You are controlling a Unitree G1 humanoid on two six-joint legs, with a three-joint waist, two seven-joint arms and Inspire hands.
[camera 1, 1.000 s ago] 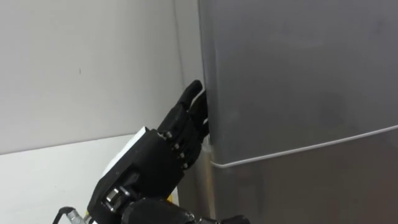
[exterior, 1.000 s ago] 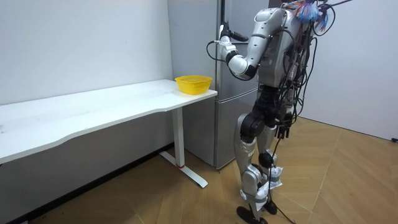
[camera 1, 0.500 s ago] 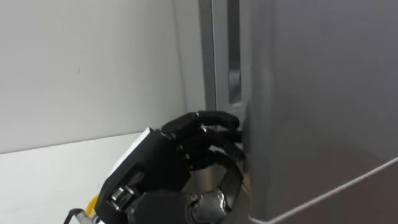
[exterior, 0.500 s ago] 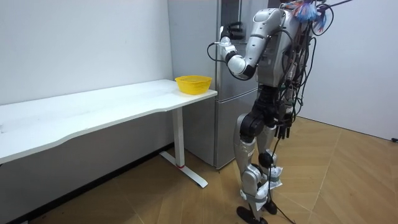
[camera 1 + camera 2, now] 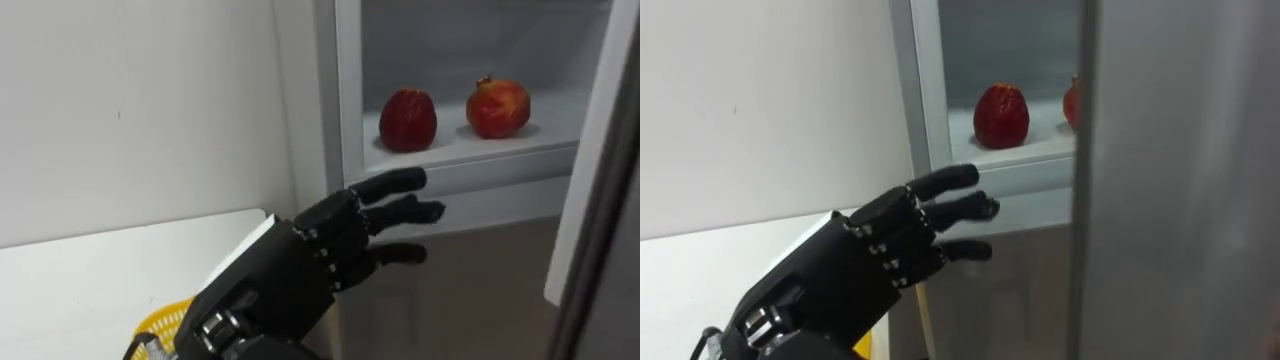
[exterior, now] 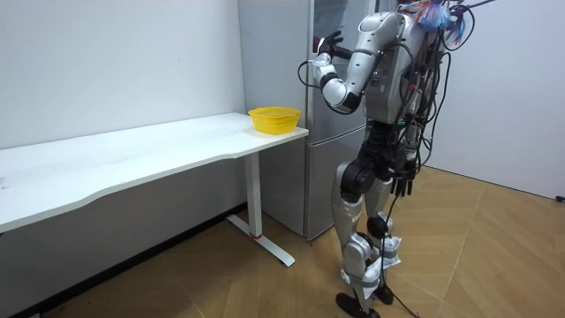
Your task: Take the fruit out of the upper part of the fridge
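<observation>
Robot: stands upright on the wooden floor, close in front of the tall grey metal fridge (image 6: pixel 311 159) and past the end of the long white table (image 6: pixel 132 155). Its left arm is raised to about chest height toward the fridge.
Upper fridge door: the grey upper door (image 5: pixel 600 190) stands swung open on the right side of the eye views, its pale inner edge turned toward the compartment. In the right eye view it covers much of the interior.
Upper compartment: a white interior with a white shelf (image 5: pixel 455 148) open to view.
Fruit on the shelf: a dark red, strawberry-shaped fruit (image 5: pixel 408 119) sits toward the shelf's left. A round red-and-yellow pomegranate (image 5: pixel 498 107) sits just beside it on the right. The two stand apart, both upright.
Left hand: the black left hand (image 5: pixel 320 255) is held up in front of the fridge's left frame. Its fingers (image 5: pixel 395 184) are stretched out and slightly spread, pointing right toward the opening. It holds nothing.
Hand to fruit: the fingertips lie below the shelf's front lip and outside the compartment, clear of both fruits. The dark red fruit is the nearer one, above the fingertips. The pomegranate is above and farther right.
Beside the fridge: a yellow bowl (image 6: pixel 274 117) rests on the table end nearest the fridge. In the left eye view its rim shows just under the left wrist.
</observation>
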